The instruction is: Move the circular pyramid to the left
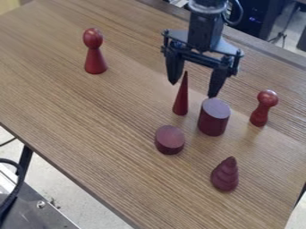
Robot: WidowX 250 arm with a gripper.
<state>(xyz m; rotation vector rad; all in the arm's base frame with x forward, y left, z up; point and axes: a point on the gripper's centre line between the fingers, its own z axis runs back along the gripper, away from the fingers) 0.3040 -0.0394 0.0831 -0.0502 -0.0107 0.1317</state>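
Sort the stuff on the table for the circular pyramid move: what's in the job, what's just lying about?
In the job:
- slim cone, most likely the circular pyramid
- tool, open, near the cone

Lying about:
- tall cylinder
- short cylinder
- tiered cone
- larger round-headed peg
- smaller round-headed peg

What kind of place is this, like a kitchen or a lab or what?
Probably a lab or workshop: a robot arm hangs over a wooden table, with a tripod-like stand behind and a black cable beside the table.
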